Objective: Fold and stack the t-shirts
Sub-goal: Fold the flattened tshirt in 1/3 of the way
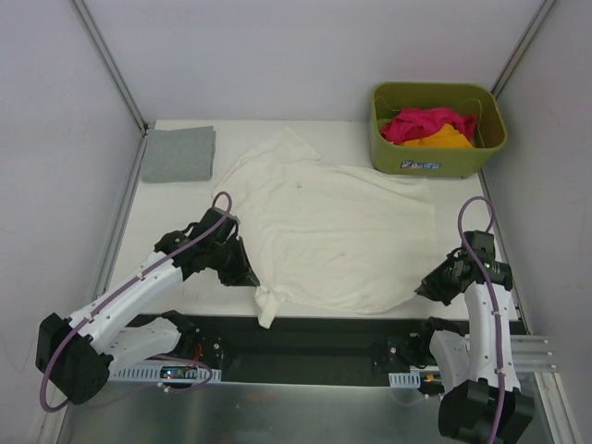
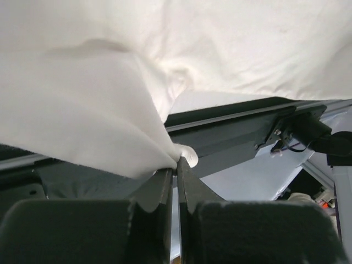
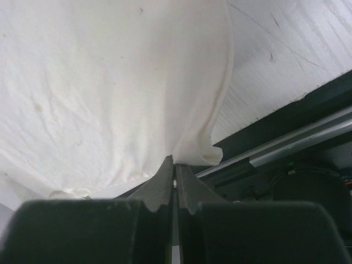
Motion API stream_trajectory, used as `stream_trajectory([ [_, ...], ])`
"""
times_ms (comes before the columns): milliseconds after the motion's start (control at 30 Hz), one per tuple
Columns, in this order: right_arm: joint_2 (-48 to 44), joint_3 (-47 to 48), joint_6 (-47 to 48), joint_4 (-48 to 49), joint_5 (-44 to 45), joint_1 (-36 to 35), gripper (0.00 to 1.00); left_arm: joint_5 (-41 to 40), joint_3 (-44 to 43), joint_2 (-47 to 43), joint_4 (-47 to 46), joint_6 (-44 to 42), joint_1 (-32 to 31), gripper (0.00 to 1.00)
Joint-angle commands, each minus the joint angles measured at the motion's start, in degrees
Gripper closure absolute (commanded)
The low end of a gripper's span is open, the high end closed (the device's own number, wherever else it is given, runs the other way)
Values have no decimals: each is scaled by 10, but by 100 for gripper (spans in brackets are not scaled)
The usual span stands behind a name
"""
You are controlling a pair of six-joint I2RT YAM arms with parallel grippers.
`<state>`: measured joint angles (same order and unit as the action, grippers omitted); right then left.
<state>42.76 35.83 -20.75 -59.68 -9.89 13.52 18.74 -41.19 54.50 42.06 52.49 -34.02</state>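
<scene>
Grey cotton t-shirt (image 1: 178, 154) folded, I have left gripper (image 2: 176, 165) and right gripper (image 3: 174, 168) clamped on the large cream-white t-shirt (image 1: 342, 231); magenta and orange shirts (image 1: 427, 125) wait in the olive-green plastic basket (image 1: 435, 165).

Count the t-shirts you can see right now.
4. A large cream-white cotton t-shirt lies spread across the white table; a folded grey t-shirt sits at its far-left corner; a magenta-pink t-shirt and an orange t-shirt are bunched in the olive-green plastic basket, which may hide more.

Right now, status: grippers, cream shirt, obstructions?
Left gripper, right gripper both shut on cream t-shirt, near corners. Shirt spread out. Nothing lying on it.
</scene>
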Motion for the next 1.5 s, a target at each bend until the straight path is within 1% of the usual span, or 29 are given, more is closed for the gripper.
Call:
stream_trajectory([
  [0,33,48,1,54,-9,-4,98,-41,-72,61,-53,-70,21,100],
  [67,43,61,-6,75,7,-5,96,-47,-87,77,-68,-77,44,100],
  [200,92,99,-2,99,24,-7,96,-34,-120,120,-96,-92,85,100],
  [433,171,150,-3,163,33,-7,96,-19,-172,177,-134,-106,145,100],
  [700,257,215,7,211,42,-8,96,-11,-260,281,-138,-136,181,100],
  [933,325,238,13,265,36,-14,93,-8,-326,354,-138,-154,206,100],
  [1100,401,278,30,275,51,-20,92,-34,-376,417,-137,-158,215,100],
  [1133,431,294,35,278,52,-22,91,-43,-385,429,-138,-159,217,100],
  [1167,446,304,43,279,55,-23,91,-52,-409,455,-137,-163,218,98],
  [1200,459,313,48,281,65,-24,89,-55,-420,469,-135,-165,219,94],
  [1233,489,322,50,278,70,-25,88,-50,-432,483,-136,-166,222,75],
  [1267,499,344,56,274,73,-25,84,-51,-463,515,-136,-182,222,59],
  [1300,509,353,63,269,74,-25,58,-49,-480,529,-121,-185,224,44],
  [1333,515,365,68,262,76,-26,42,-36,-495,541,-117,-186,229,32],
  [1367,520,383,72,251,80,-28,34,-32,-513,554,-113,-187,232,15],
  [1400,517,389,83,236,89,-31,18,-34,-517,553,-108,-187,234,9],
  [1433,511,389,86,231,95,-38,11,-41,-514,548,-103,-187,234,1],
  [1467,489,385,91,229,114,-43,6,-51,-497,528,-103,-187,234,1],
])
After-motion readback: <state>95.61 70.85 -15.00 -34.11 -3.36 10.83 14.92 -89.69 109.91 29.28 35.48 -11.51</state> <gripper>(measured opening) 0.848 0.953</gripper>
